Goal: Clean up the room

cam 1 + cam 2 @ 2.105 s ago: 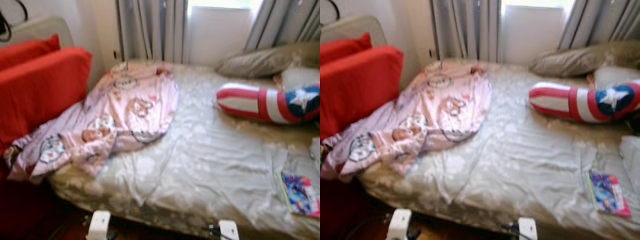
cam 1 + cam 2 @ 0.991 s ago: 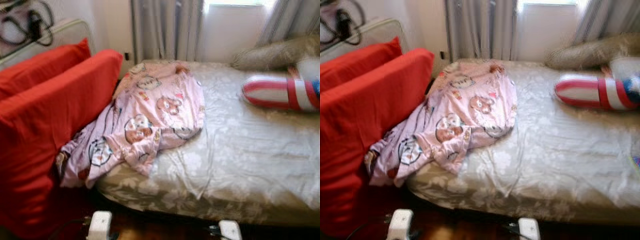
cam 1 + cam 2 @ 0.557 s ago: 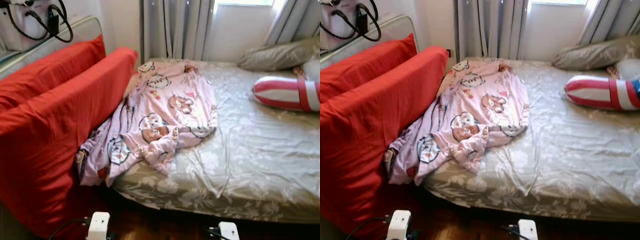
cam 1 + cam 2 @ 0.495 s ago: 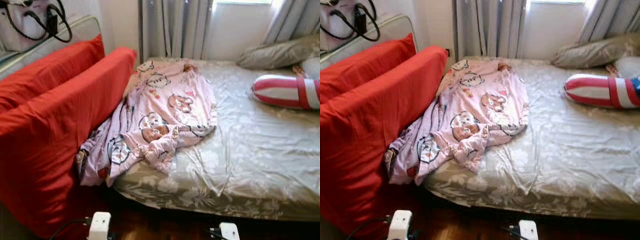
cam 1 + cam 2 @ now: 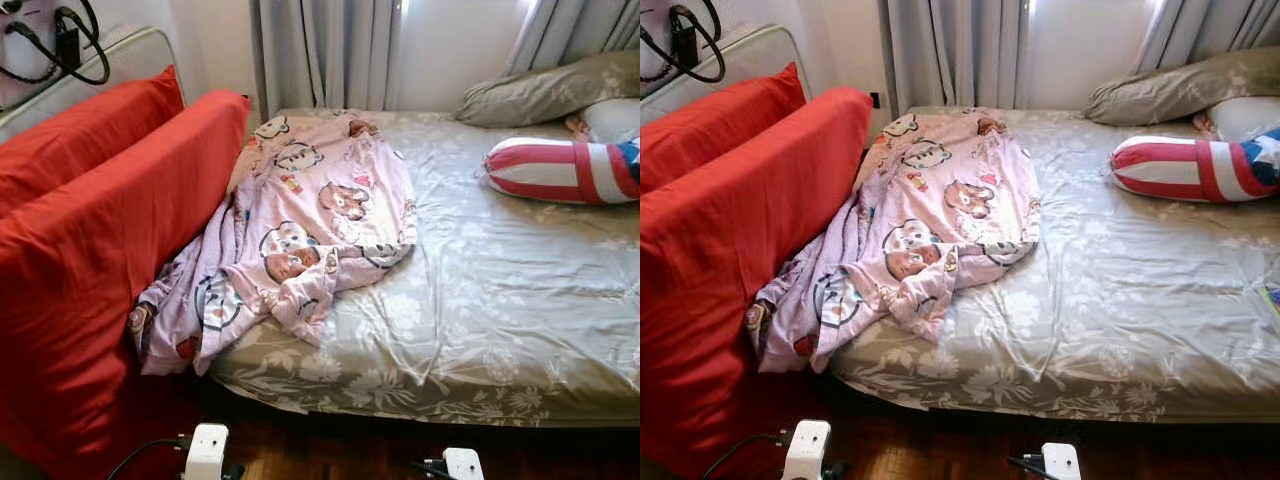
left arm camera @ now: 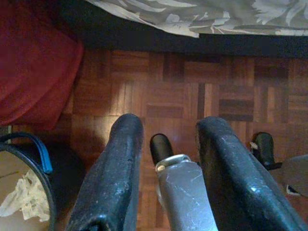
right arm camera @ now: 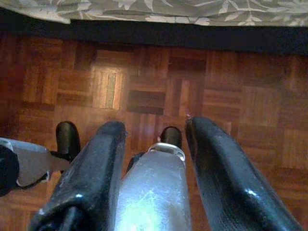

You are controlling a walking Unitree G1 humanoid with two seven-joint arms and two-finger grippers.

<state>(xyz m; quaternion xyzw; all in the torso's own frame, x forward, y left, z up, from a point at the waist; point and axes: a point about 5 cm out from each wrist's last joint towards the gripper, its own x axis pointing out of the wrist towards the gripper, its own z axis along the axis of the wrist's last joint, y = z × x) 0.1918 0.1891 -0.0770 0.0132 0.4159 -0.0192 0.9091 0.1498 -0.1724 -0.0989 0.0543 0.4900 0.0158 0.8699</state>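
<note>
A crumpled pink blanket [image 5: 300,220] with cartoon prints lies across the left part of the bed [image 5: 500,300], one end hanging over the edge toward the red cushions [image 5: 100,230]. A red, white and blue striped pillow [image 5: 560,170] rests at the far right, beside a grey pillow [image 5: 550,95]. Both arms hang low over the parquet floor [image 6: 168,86]. My left gripper [image 6: 169,124] is open with nothing between its fingers, and my right gripper [image 7: 154,126] is open too, near the bed's hanging sheet.
Red cushions stand upright against the bed's left side, with cables [image 5: 60,50] above them. Grey curtains [image 5: 320,50] hang behind the bed. A colourful book [image 5: 1272,295] peeks in at the right edge. A dark bin [image 6: 24,192] holding crumpled paper stands on the floor by my left gripper.
The camera has swung left and pulled back from the bed, so the red cushions show more and the book has slid to the edge. Nothing on the bed has moved.
</note>
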